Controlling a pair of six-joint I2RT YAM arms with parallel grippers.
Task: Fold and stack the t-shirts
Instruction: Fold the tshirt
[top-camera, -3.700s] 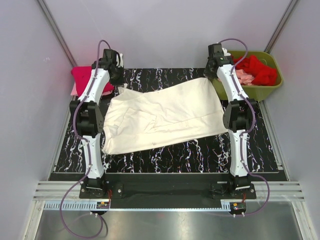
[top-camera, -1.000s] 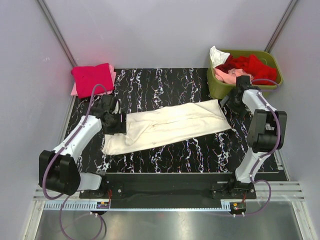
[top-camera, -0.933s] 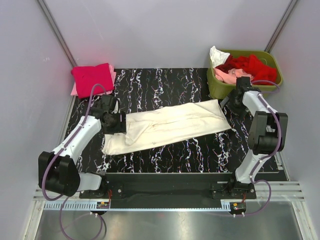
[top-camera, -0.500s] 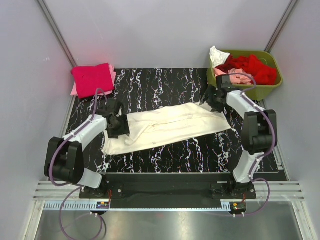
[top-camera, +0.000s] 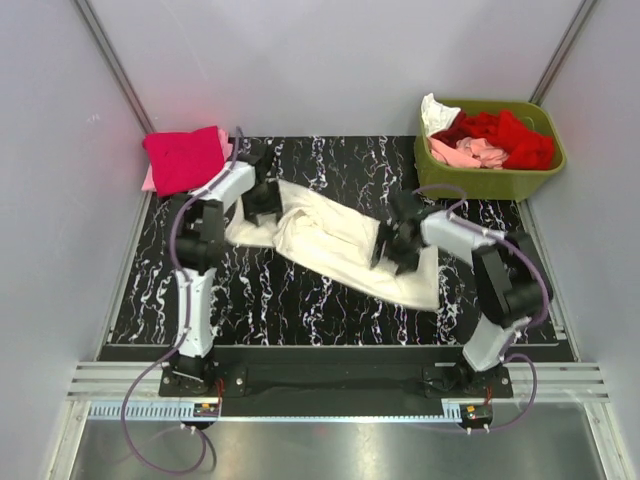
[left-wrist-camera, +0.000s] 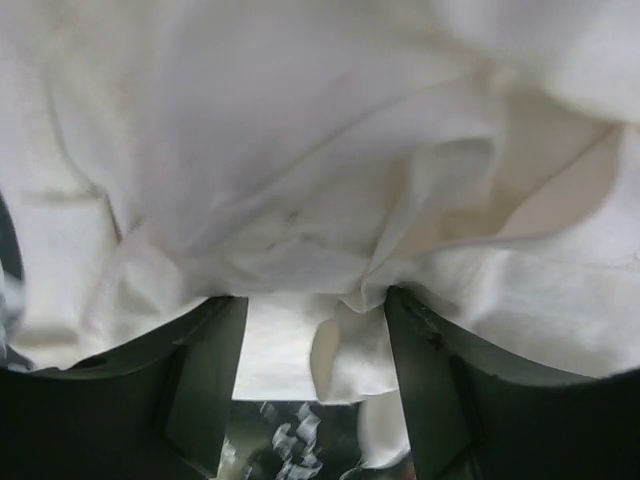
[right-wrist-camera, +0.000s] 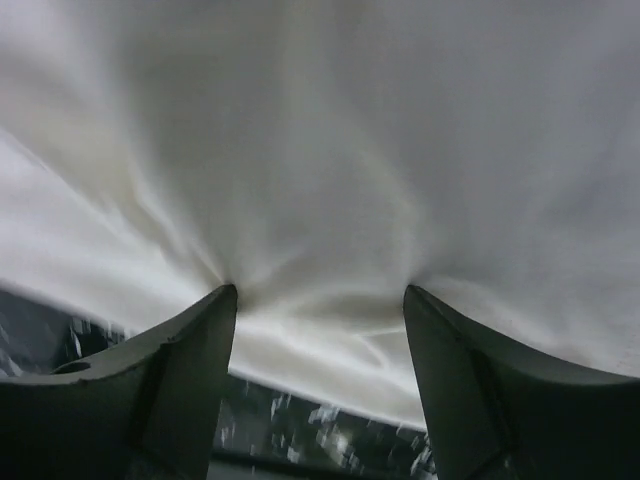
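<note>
A large cream-white t-shirt (top-camera: 330, 240) lies as a long band slanting across the black marbled mat, from back left to front right. My left gripper (top-camera: 262, 207) is at its back-left end. In the left wrist view the jaws (left-wrist-camera: 312, 300) stand apart, with a loose fold of the cream cloth (left-wrist-camera: 300, 150) hanging between them. My right gripper (top-camera: 390, 250) is on the shirt's right part. Its jaws (right-wrist-camera: 320, 292) are also apart, both tips pushed into the taut cream cloth (right-wrist-camera: 320, 130). A folded magenta-red t-shirt (top-camera: 183, 158) rests on a pale pink one (top-camera: 150, 182) at the back left.
An olive-green bin (top-camera: 490, 183) at the back right holds loose red (top-camera: 505, 135), pink (top-camera: 470, 152) and white (top-camera: 432, 110) t-shirts. The marbled mat (top-camera: 320, 160) ends near grey walls on both sides. The arm bases stand at the near edge.
Both arms swung in over the shirt. The left gripper went back towards the magenta stack, the right came forward and left. The cream shirt turned from nearly level to a steep slant.
</note>
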